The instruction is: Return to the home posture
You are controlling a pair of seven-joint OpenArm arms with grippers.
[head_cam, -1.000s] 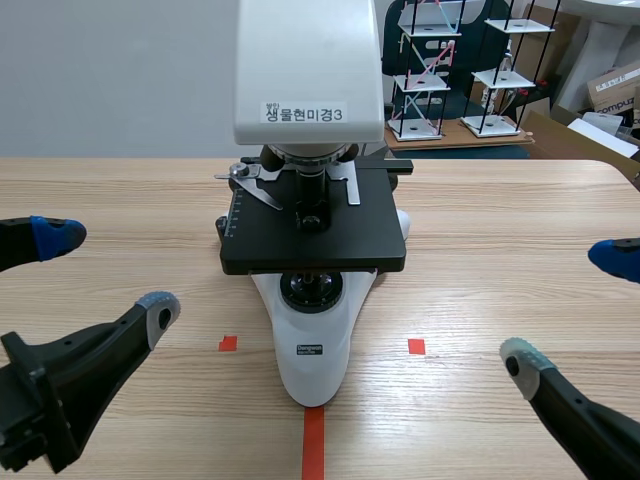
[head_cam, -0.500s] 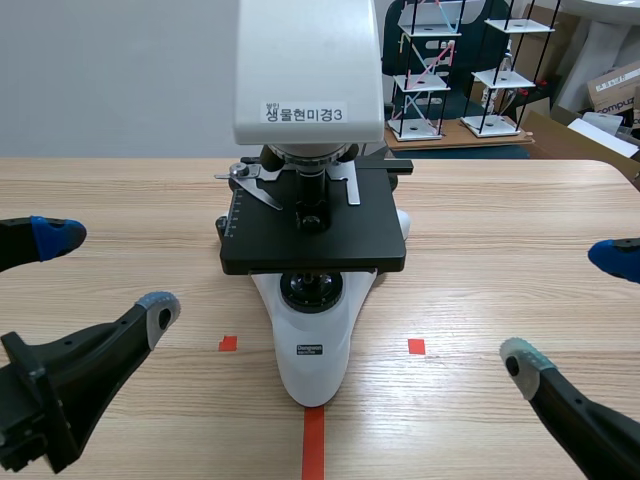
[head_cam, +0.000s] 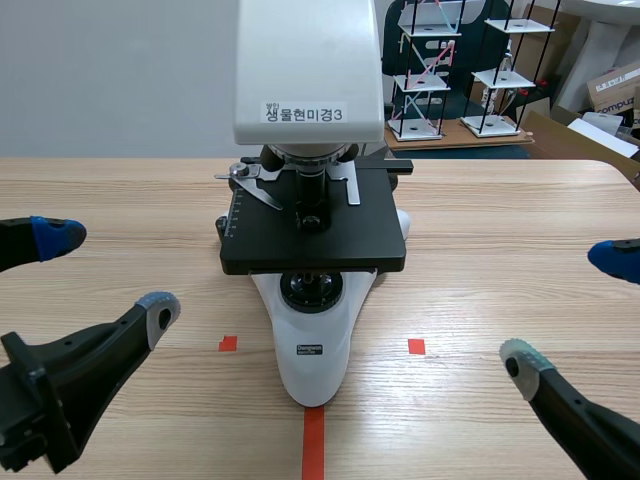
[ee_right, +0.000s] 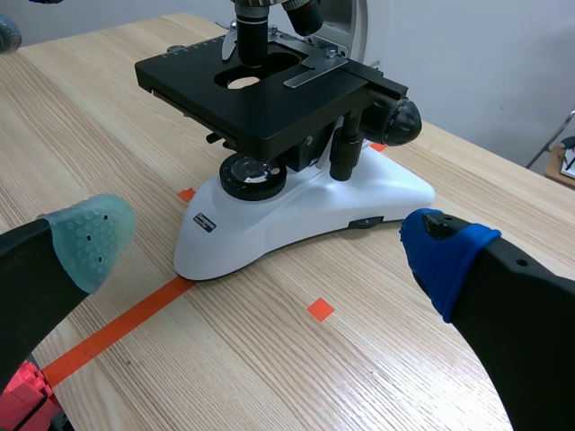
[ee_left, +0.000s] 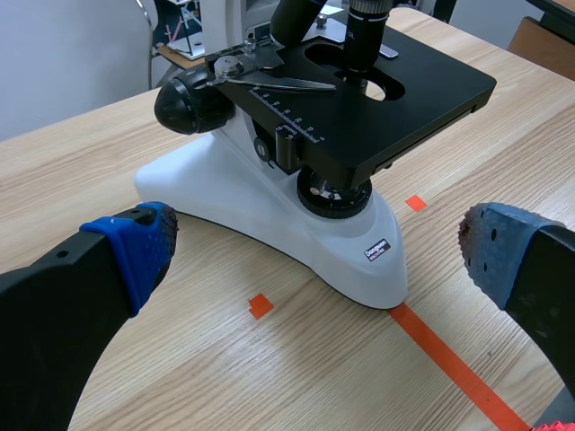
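A pale wooden table [head_cam: 500, 215] fills the scene. The left gripper [head_cam: 105, 272] and right gripper [head_cam: 566, 306] hang low at its near corners, both spread wide and holding nothing. Between them, well apart from each, stands the microscope [head_cam: 312, 240]. An inward swing while settling home could clip its stage or base and shove it.

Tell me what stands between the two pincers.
The microscope stands between the left pincer and the right pincer, touched by neither. The scene view shows this best.
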